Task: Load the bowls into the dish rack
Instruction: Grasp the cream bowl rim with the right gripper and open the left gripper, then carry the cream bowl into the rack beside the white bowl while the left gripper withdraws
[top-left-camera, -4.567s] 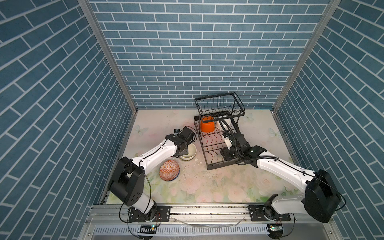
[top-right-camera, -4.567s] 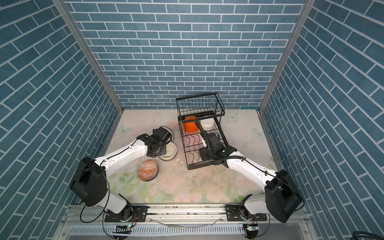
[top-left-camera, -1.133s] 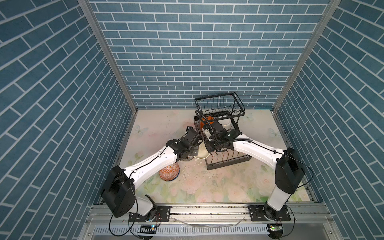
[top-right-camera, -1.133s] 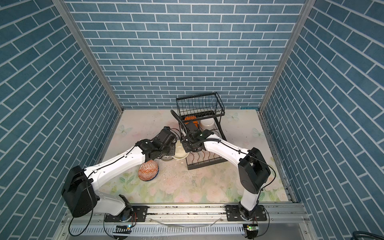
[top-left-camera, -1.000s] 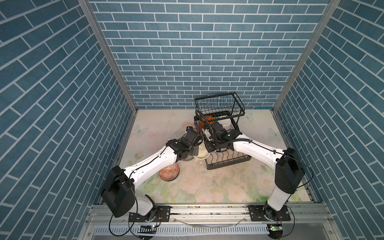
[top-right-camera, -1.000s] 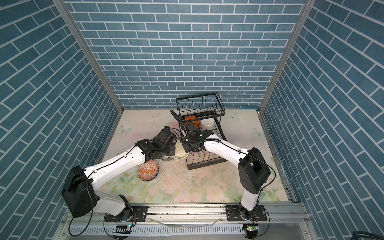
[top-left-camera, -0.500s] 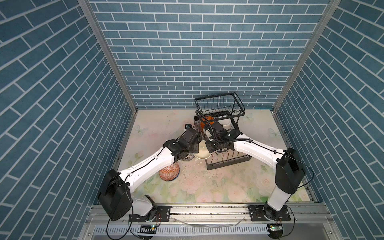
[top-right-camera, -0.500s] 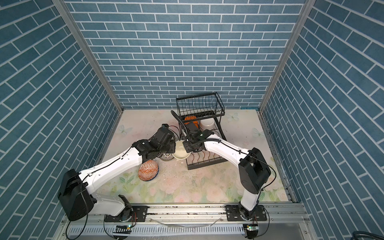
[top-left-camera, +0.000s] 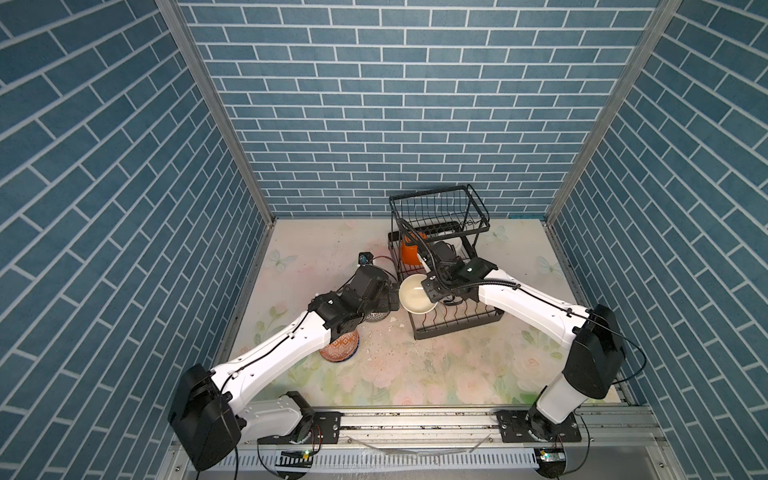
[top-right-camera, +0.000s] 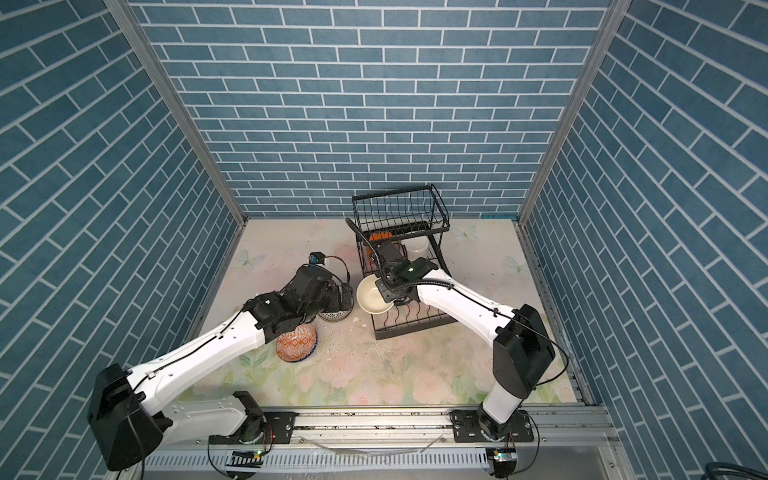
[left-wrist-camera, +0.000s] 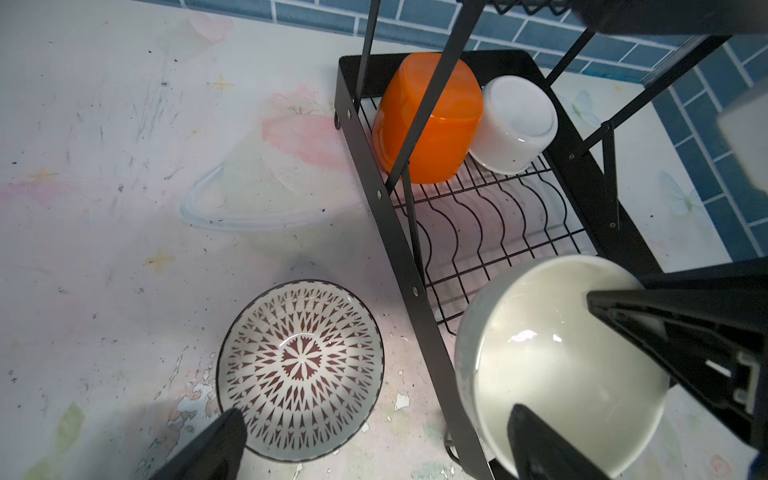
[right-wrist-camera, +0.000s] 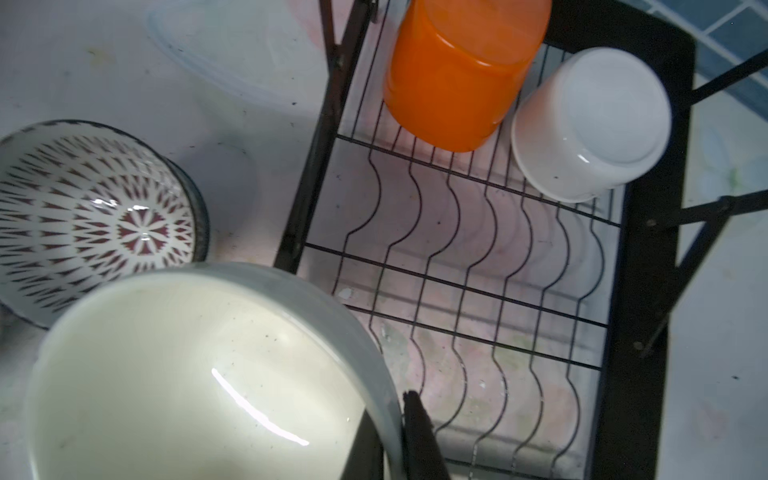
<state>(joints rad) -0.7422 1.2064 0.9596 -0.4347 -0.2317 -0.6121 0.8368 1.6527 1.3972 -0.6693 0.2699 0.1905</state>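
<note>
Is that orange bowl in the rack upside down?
Yes. The orange bowl lies rim down, tilted, on the dish rack, its base showing.

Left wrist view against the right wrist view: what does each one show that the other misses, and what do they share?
Only the left wrist view shows the left gripper with jaws spread wide, holding nothing. Both views show the right gripper pinching the rim of the cream round ceramic bowl. Both show that bowl, the dark-patterned round bowl on the table, the orange bowl and white bowl upturned in the black wire dish rack.
</note>
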